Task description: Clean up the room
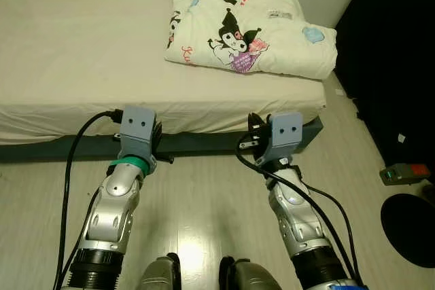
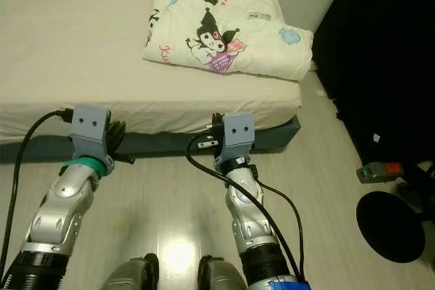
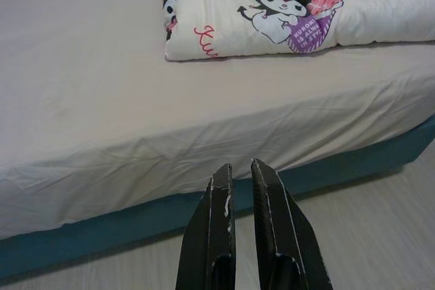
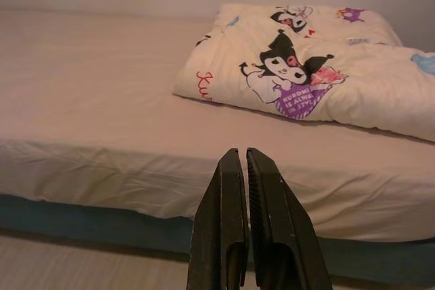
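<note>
Bed [image 1: 81, 66] ahead; folded cartoon-print comforter [image 1: 251, 25] lay on its far right corner. Left hand [image 3: 239, 188] and right hand [image 4: 243, 174] hovered clenched and empty near the mattress edge. Risk: a reach might snag the sheet and drag the comforter askew.

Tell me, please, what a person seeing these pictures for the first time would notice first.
The eye goes first to the folded cream quilt printed with black-and-white cartoon characters, lying on the right part of the beige-sheeted bed with a dark teal base. Next come the two silver arms held out before the bed edge, the left gripper and the right gripper both with jaws shut and holding nothing. A round black object sits on the pale wooden floor at far right.
</note>
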{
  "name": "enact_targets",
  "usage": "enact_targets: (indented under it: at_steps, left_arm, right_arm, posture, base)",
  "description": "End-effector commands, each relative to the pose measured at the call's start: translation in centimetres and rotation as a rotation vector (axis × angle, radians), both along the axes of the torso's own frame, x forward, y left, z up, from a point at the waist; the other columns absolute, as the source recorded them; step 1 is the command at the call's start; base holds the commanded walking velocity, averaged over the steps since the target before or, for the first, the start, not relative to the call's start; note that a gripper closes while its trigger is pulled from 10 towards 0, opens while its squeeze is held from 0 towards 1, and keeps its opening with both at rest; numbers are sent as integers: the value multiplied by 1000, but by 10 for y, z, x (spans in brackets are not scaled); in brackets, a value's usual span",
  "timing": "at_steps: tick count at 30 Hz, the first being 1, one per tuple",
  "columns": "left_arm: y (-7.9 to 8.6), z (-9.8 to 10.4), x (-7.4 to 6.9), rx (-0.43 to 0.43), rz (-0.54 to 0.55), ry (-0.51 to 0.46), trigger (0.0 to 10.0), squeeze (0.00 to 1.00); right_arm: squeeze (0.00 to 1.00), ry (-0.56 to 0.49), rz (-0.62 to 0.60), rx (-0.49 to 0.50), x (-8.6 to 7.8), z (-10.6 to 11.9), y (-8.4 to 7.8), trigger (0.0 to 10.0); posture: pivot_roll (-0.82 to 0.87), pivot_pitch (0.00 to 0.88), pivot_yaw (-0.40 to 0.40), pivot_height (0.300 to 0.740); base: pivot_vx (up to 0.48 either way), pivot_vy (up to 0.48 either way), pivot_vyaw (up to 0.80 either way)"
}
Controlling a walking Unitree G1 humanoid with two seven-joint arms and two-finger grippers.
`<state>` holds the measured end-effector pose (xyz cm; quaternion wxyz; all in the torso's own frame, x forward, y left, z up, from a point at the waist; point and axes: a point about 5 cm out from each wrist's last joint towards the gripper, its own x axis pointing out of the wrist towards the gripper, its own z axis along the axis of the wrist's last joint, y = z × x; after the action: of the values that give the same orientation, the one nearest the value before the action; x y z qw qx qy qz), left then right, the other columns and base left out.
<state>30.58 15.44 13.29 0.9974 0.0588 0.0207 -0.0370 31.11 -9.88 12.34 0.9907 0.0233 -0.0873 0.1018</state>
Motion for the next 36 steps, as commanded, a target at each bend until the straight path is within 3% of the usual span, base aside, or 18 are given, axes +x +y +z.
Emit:
enact_targets:
  at_steps: [1, 36]
  left_arm:
    - [-1, -8, -1, 4, -4, 32, 10000, 0]
    - [-1, -11, -2, 8, -2, 42, 10000, 0]
  right_arm:
    - [0, 41, -11, 10, -2, -9, -2, 10000]
    - [0, 56, -16, 10, -3, -12, -4, 10000]
  posture:
    - [7, 75, -4, 740]
    - [4, 80, -3, 740]
  base:
    - [0, 0, 0]
    - [0, 0, 0]
